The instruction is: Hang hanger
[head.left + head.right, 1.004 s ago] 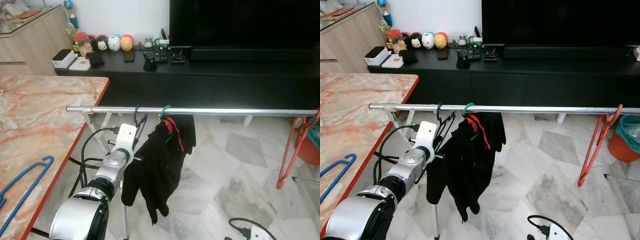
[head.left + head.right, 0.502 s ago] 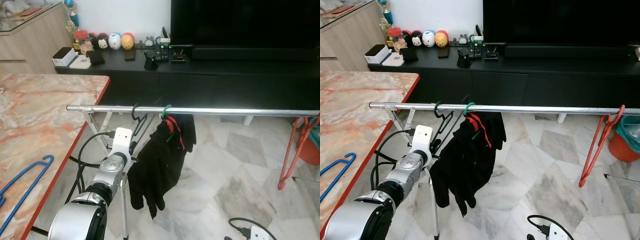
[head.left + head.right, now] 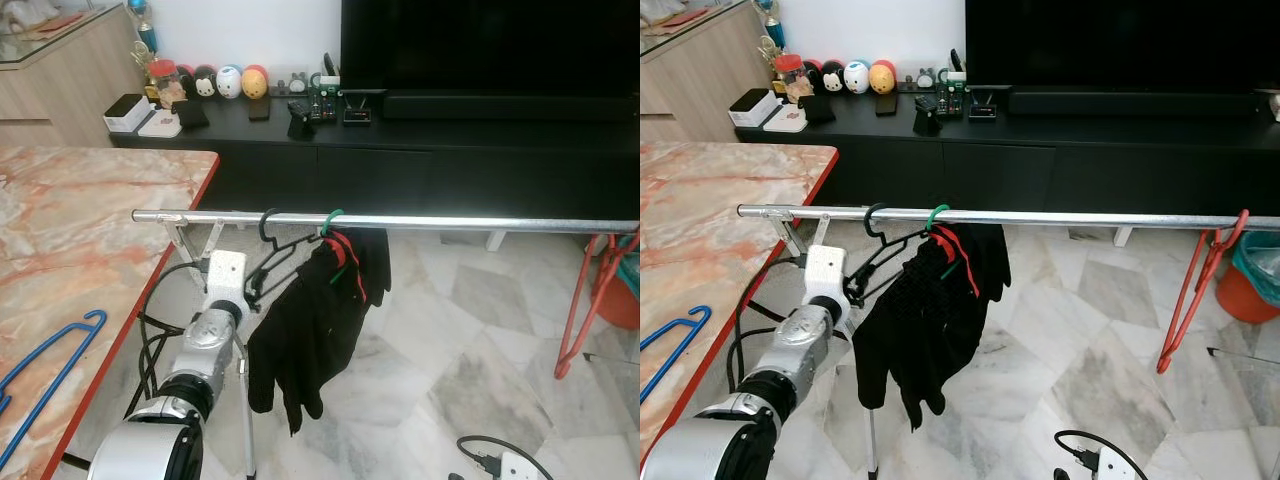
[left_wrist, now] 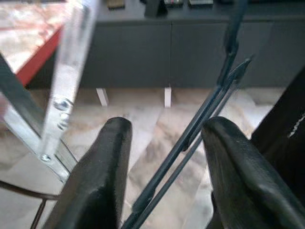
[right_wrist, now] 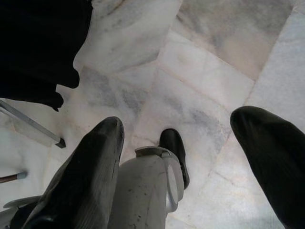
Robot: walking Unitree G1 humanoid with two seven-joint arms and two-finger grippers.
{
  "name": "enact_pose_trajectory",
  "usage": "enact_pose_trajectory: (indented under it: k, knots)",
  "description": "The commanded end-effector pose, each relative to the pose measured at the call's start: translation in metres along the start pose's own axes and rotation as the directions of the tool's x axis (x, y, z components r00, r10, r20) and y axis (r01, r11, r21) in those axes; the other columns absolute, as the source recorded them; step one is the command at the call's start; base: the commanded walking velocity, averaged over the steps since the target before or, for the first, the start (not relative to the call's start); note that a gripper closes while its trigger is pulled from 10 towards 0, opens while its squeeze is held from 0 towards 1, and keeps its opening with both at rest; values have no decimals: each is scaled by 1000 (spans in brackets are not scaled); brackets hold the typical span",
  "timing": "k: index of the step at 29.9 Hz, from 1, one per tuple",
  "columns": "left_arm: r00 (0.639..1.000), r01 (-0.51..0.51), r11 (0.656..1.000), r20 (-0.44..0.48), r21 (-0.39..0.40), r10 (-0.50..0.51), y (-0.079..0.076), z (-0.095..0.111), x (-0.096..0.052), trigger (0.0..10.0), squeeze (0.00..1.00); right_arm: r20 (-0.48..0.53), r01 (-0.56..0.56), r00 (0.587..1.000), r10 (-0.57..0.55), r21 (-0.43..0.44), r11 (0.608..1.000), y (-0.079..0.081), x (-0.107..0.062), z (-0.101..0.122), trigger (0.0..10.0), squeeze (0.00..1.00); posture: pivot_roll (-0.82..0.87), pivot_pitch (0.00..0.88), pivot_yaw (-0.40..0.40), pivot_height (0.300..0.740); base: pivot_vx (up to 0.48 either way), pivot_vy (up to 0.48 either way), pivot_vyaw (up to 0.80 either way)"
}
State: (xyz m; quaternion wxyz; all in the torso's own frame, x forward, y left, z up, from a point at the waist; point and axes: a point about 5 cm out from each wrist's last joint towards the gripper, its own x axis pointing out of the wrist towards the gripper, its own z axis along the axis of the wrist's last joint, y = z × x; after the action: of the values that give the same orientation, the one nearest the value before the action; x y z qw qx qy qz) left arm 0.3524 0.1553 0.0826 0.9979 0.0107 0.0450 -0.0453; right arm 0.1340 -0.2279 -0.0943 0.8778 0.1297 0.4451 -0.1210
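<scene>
A black hanger [image 3: 275, 255] hooks over the steel rail [image 3: 450, 222] beside a dark garment [image 3: 315, 335] on a green-hooked hanger. The left tool [image 4: 164, 157], fingers spread apart, straddles the hanger's wire without pinching it. To finish cleanly, it should draw straight back along the wire, avoiding any snag that would lift the hook off the rail. The left arm reaches forward and up beside the marble desk [image 3: 60, 230]; the right tool [image 5: 178, 157] hangs open over the floor.
</scene>
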Motion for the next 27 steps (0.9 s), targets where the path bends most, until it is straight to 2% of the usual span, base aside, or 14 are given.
enact_pose_trajectory:
  k: [1,9,10,15,16,17,27]
  knots:
    - [1000,-9,1000,25,-4,9,7,0,-4,10000,1000,-17,-6,1000,6,-11,1000,0,-1,-3,10000,0,2,0,57,740,0,0,0]
    - [995,-23,1000,92,-3,23,16,-3,-18,10000,1000,-17,-8,1000,8,-16,1000,-1,-1,-3,10000,0,4,15,57,740,0,0,0]
    - [992,-31,999,126,-11,32,17,0,-23,10000,1000,-16,-8,1000,8,-16,1000,-1,-1,-2,10000,0,8,21,54,740,0,0,0]
    - [985,10,1000,170,-1,-9,11,2,-29,10000,976,-17,-9,1000,8,-18,1000,-1,0,-2,10000,0,11,24,53,740,0,0,0]
    - [984,13,1000,180,7,-14,10,3,-31,10000,251,-17,-9,1000,9,-19,1000,-1,0,-1,10000,0,12,26,52,740,0,0,0]
    - [982,15,1000,188,11,-17,9,4,-32,10000,0,-17,-9,1000,9,-19,1000,-1,0,-1,10000,0,12,26,52,740,0,0,0]
    - [979,1,1000,204,6,-2,5,10,-32,10000,0,-15,-6,1000,6,-20,1000,-2,0,-1,10000,0,6,23,51,740,0,0,0]
